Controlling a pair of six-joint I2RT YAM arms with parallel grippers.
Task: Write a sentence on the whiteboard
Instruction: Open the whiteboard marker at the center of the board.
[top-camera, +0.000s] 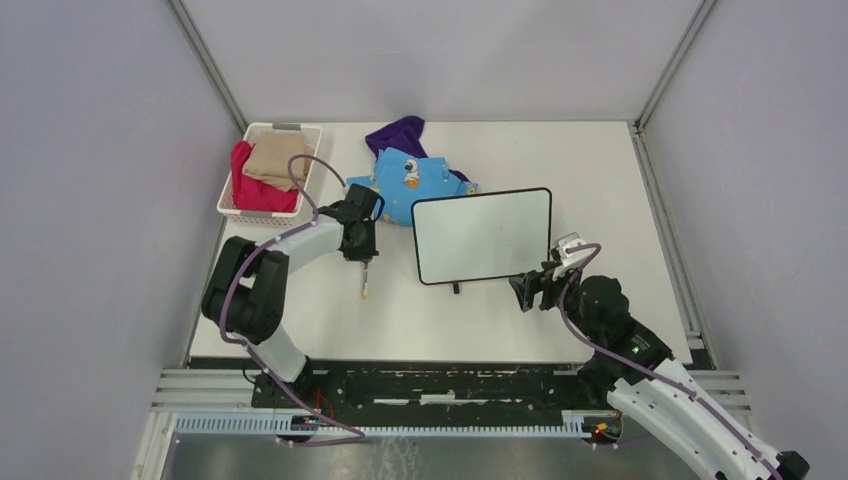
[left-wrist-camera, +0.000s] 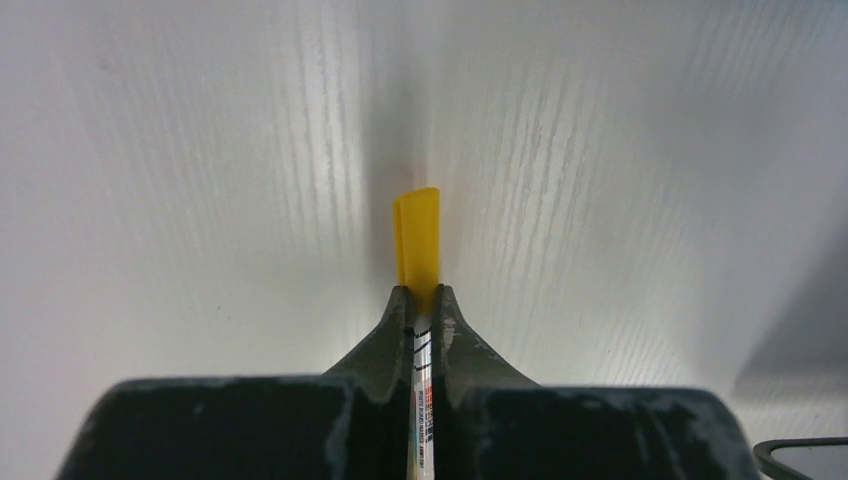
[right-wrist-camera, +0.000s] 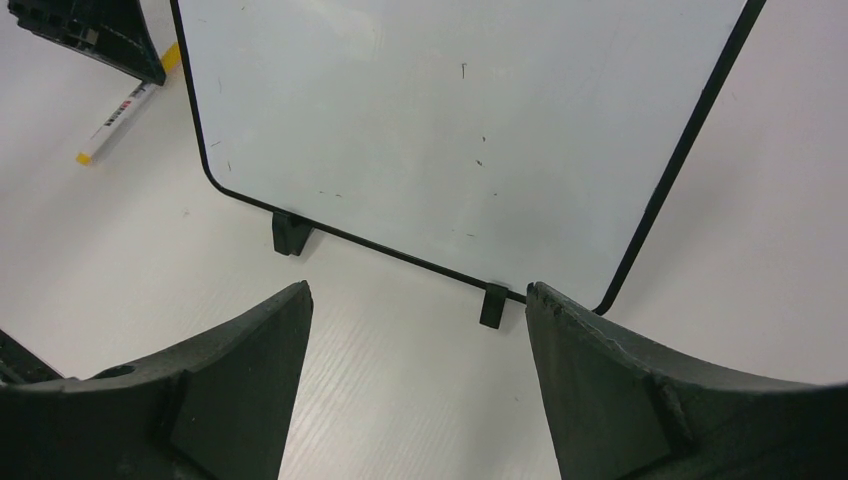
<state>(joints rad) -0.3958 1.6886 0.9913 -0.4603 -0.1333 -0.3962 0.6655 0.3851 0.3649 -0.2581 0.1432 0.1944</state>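
Left gripper: I see its fingers pressed together on the marker, pinching the barrel just behind the yellow end, which sticks out past the tips.
Marker axis: in the top view it runs from the fingertips toward the near edge of the table, almost straight at the arm bases. I cannot tell whether it lies on the table or hangs just above it.
Whiteboard: standing on the table, right of centre, its long side running left to right with a slight tilt. Its left edge is near the left gripper, on that gripper's right.
Sentence: none on the board yet; I see only a few faint specks.
Right gripper: fingers spread wide with nothing between them, at the board's near right corner, one black foot just ahead.
Nearer arm: the right is closer to the board, but the left has the marker.
Next move, as I judge it: lift the marker, bring it to the right gripper and let that take hold of it. The yellow end looks like a cap, so it probably comes off before writing.
Risk: the board may slide under the tip unless the right gripper steadies it.
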